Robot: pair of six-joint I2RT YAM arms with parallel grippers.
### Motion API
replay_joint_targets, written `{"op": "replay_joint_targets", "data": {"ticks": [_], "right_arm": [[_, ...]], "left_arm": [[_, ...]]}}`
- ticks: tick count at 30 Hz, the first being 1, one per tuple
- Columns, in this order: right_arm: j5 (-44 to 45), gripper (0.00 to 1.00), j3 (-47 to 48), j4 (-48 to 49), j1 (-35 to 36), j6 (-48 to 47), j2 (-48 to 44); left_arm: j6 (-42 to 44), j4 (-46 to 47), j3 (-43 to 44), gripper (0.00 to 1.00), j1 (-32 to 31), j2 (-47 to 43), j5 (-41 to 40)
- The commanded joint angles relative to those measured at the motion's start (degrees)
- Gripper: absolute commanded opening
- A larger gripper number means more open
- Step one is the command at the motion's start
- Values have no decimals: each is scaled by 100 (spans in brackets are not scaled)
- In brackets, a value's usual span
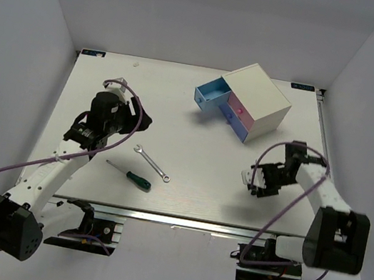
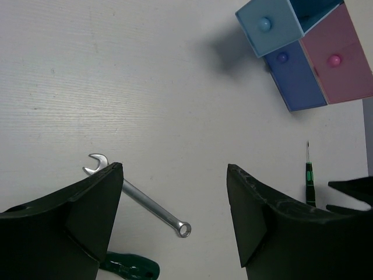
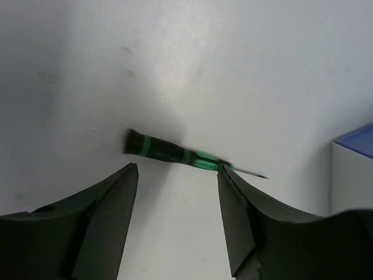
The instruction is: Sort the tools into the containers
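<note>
A silver wrench (image 1: pixel 152 163) and a green-handled screwdriver (image 1: pixel 130 175) lie at the front middle of the table. In the left wrist view the wrench (image 2: pixel 143 201) and the green handle (image 2: pixel 131 268) lie below my left gripper (image 2: pixel 175 166), which is open, empty and held above them (image 1: pixel 141 122). My right gripper (image 3: pixel 178 166) is open and low over the table (image 1: pixel 255 183). A thin dark mini screwdriver with green bands (image 3: pixel 175 154) lies just beyond its fingertips, also visible in the left wrist view (image 2: pixel 309 181). The other mini screwdriver is out of view.
The white cabinet (image 1: pixel 260 95) stands at the back right. Its light blue drawer (image 1: pixel 211 97) is pulled out, and the pink drawer (image 1: pixel 239 113) and darker blue drawer (image 2: pixel 294 76) are shut. White walls close in the table on three sides.
</note>
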Motion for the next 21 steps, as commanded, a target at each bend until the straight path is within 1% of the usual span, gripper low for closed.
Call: {"op": "replay_joint_targets", "data": {"ticks": [1,4,6,8,16,19,20,21], "right_arm": [[-96,63,-912,751,-30,-3190,-576],[-122,63,-616,207,-30,-3536,-166],[-105,63,-606,319,-22,-3502,-50],[-61,63,-685,661,-22,-3441,-32],[9,63,-396,373,-22,-3677,223],[-174,62,43,-171,-22,-3328,249],[-488,62,236,-372,-22,-3048,241],[-666,61,647,-557,-22,-2688,249]], "left_arm": [[-77,136,-65,81,8,-29,84],[-51,118,49,81,16,120,154],[-24,101,84,81,8,156,146],[-24,109,84,81,16,165,154],[-209,180,-179,81,16,-46,137],[-209,110,-162,81,8,-99,102],[-200,66,-162,81,16,-108,58],[-191,48,-153,81,16,-116,40]]}}
